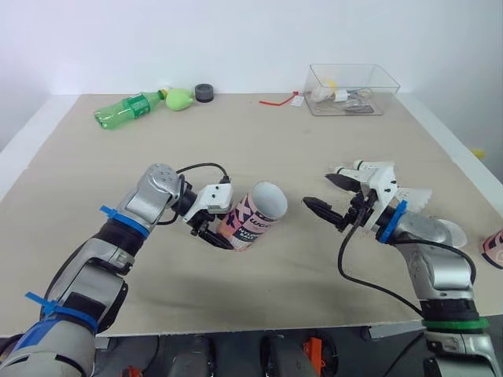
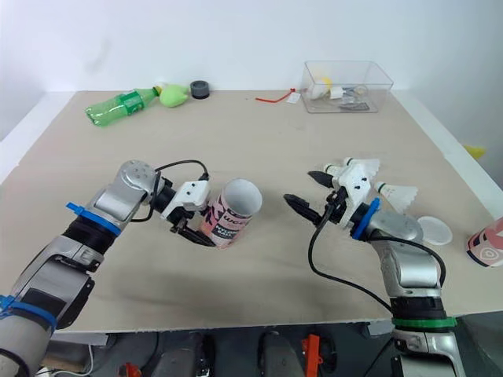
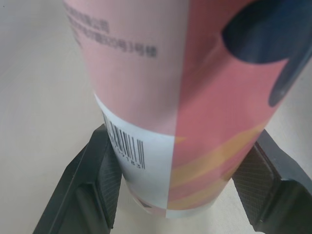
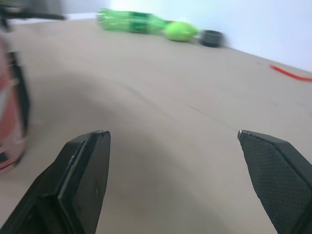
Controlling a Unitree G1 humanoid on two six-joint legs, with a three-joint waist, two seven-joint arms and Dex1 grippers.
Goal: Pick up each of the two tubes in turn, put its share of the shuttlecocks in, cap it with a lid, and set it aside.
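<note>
Tube (image 1: 253, 214), tilted, is pinched at its base in your left gripper (image 1: 220, 234), mouth facing the right gripper (image 1: 322, 192). That one's jaws stand spread over open table (image 1: 275, 141), well inside every edge.

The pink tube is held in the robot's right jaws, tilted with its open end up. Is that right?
Not quite. The pink tube is held in the robot's left jaws, not the right ones. The left wrist view shows them pressed against both sides of it. The right jaws stand open and empty. The rest is true: the tube is tilted with its open end up.
</note>
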